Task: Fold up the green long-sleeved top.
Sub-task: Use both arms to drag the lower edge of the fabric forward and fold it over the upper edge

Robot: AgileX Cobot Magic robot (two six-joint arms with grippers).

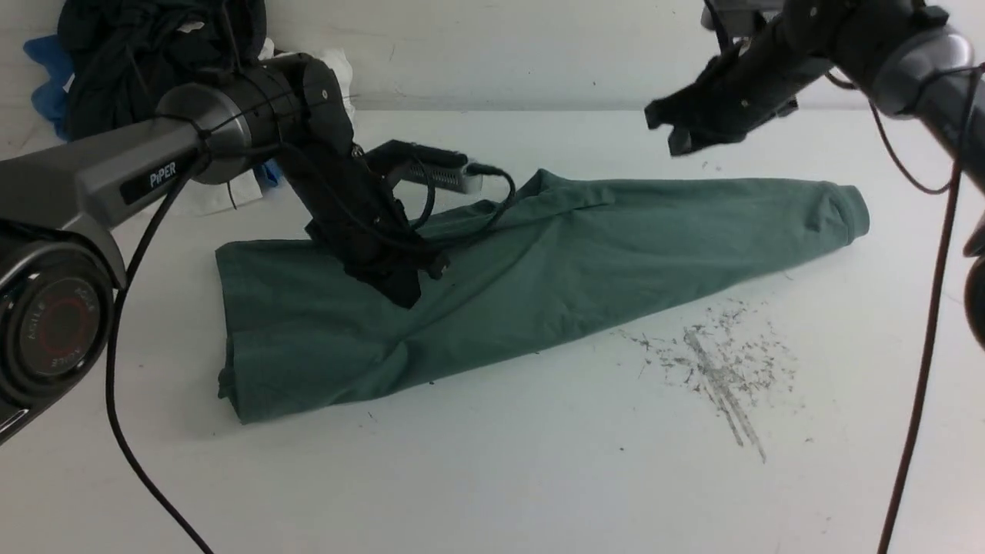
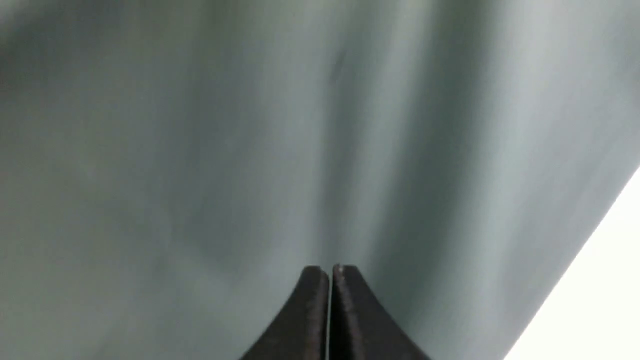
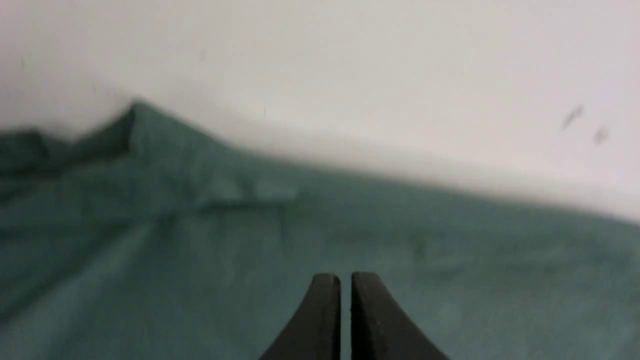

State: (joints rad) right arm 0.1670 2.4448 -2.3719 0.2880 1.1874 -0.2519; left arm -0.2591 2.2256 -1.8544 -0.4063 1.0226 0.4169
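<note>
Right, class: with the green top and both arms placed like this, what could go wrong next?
The left gripper, shut, sits low on the green long-sleeved top; dragging it could bunch the cloth. Its black cable droops onto the top and might snag a fold. Grey flecks on the table beside the top could dirty it.

- A robotics laboratory bench is shown.
- Two grey jointed arms are seen reaching over the desk (image 1: 539,477): the left arm (image 1: 115,173), lettered "PiPER", and the right arm (image 1: 885,38). Loose black cables (image 1: 926,362) are left exposed.
- The desk is plain white and is marked by a patch of grey scratches (image 1: 719,377). A bare white wall (image 1: 500,54) is seen behind it.
- A heap of dark clothing (image 1: 138,46) is piled at the far left corner, apart from the green long-sleeved top (image 1: 585,254) spread on the desk.
</note>
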